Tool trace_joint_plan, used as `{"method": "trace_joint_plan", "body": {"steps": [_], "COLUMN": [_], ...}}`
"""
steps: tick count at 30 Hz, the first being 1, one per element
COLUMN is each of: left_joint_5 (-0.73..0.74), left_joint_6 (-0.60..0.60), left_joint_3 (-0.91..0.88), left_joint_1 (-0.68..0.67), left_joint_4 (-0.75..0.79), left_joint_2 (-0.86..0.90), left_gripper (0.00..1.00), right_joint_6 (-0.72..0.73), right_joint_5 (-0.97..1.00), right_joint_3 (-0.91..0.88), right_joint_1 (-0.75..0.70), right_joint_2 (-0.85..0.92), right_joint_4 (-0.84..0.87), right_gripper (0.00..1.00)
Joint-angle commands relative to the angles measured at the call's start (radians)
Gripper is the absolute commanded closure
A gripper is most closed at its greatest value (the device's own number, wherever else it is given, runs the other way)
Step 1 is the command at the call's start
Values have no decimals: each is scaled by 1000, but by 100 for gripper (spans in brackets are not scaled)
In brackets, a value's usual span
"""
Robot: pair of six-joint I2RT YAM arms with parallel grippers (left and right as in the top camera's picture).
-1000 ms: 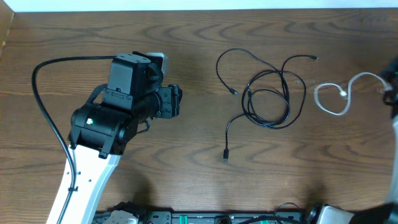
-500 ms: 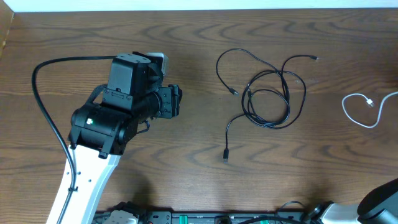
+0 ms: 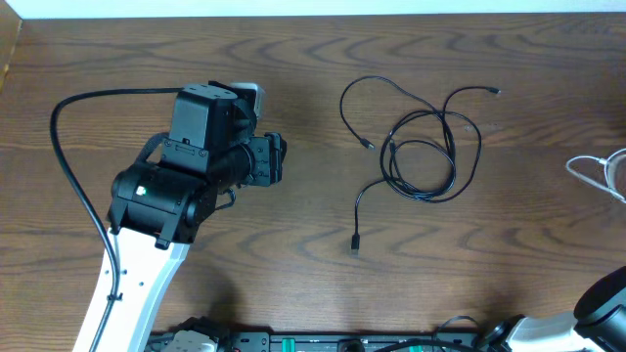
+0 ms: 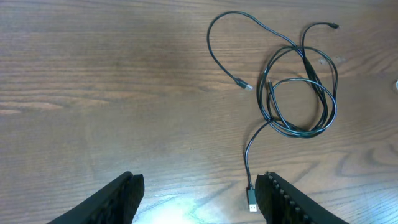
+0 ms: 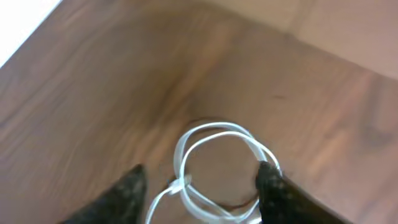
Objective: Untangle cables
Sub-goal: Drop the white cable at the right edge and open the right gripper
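The left arm (image 3: 147, 196) is reaching over the left half of the desk (image 3: 293, 284). A thick black cord (image 3: 64, 147) is curving from it toward the left edge. The left fingers (image 3: 272, 159) are pointing toward the middle of the desk. In the left wrist view they are standing wide apart, with bare wood and the end of a black cable between them.

The black cables (image 3: 423, 152) are lying just right of the middle of the desk, nearer the back edge than the front edge. They are well apart from the left fingers. They are looping over each other in a loose ring. One thin end is curving out to the left of the ring and ending in a small plug (image 3: 369, 145). Another end is running toward the front edge and ending in a flat plug (image 3: 354, 244).

The white cable (image 3: 599, 171) is lying at the right edge of the desk, well apart from the black ones. In the right wrist view it is making a round loop on the wood. The right fingers (image 5: 273, 193) are standing apart, one on each side of the loop, and are not squeezing it. I cannot tell if one finger is touching it. A bit of the right arm (image 3: 606, 293) is showing at the front right corner.
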Motion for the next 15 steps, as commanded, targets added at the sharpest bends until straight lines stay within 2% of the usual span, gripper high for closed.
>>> {"method": "trace_joint_plan", "body": {"steps": [1, 3, 5, 9, 11, 15], "left_joint_5": [-9, -10, -9, -10, -9, -9], "left_joint_6": [-2, -2, -2, -2, -2, -2], "left_joint_3": [0, 0, 0, 0, 0, 0], "left_joint_1": [5, 5, 5, 5, 5, 5], "left_joint_4": [-4, -3, -4, -3, -3, -4], "left_joint_2": [0, 0, 0, 0, 0, 0], "left_gripper": [37, 37, 37, 37, 37, 37], "right_joint_6": [-53, -72, -98, -143, -166, -164], "right_joint_5": [-101, -148, -203, -240, -236, -236], "right_joint_3": [14, 14, 13, 11, 8, 5], "right_joint_1": [63, 87, 115, 160, 179, 185], "right_joint_2": [0, 0, 1, 10, 28, 82], "right_joint_4": [-29, -53, -89, -142, -147, -154], "right_gripper": [42, 45, 53, 86, 96, 99]}}
